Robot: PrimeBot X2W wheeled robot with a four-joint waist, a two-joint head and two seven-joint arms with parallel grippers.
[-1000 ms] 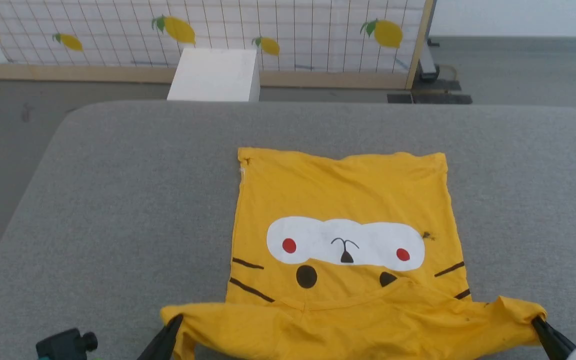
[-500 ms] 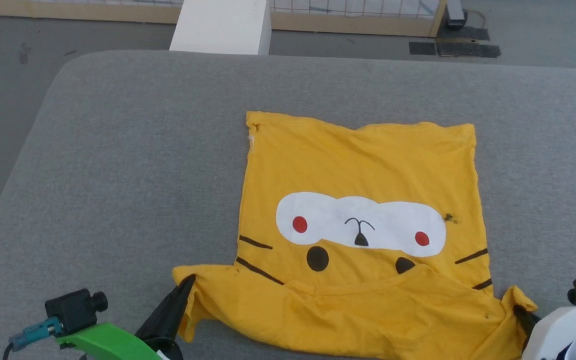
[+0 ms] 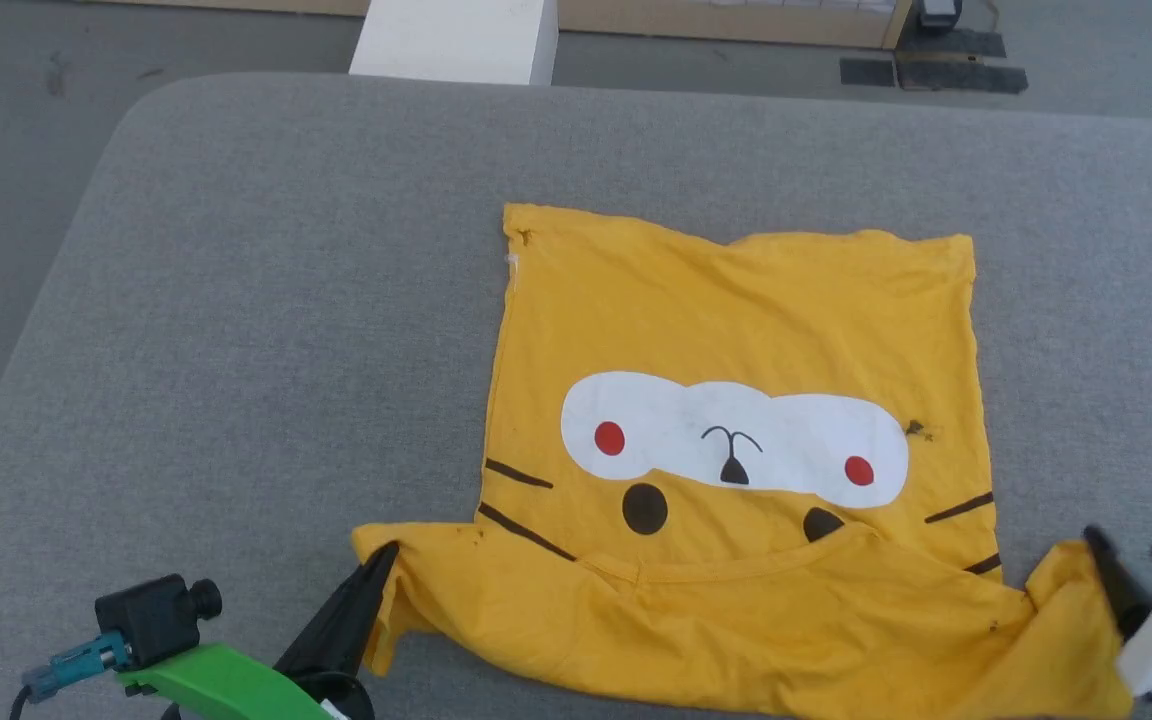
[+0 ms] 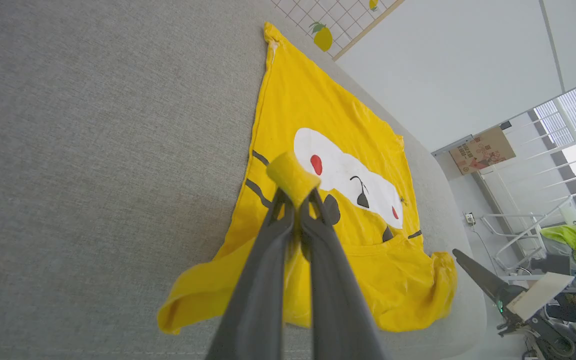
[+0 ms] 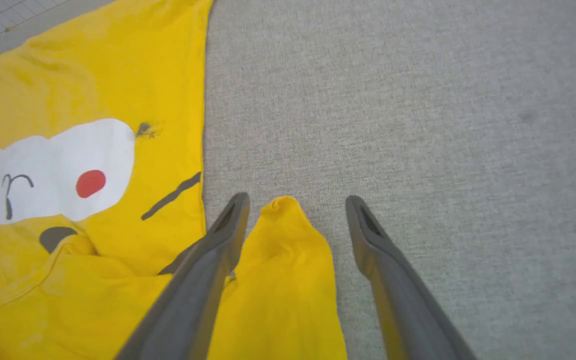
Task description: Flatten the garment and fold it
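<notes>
My left claw (image 4: 295,200) is clamped on the tip of the T-shirt's (image 3: 736,320) left sleeve, the two dark fingers pressed together with a wad of yellow cloth poking out past their tips. My right claw (image 5: 297,202) stands open: its fingers are spread wide and the right sleeve lies loose beyond and below their tips, clear of both.

The T-shirt lies print side up on the grey padded surface (image 3: 286,300), with the hem at the far side and the collar toward me. The far part is fairly flat, showing the white patch, red dots and black stripes. The near part, around the collar and shoulders, is rumpled and bunched. A white box (image 3: 451,40) stands on the floor beyond the far edge.
</notes>
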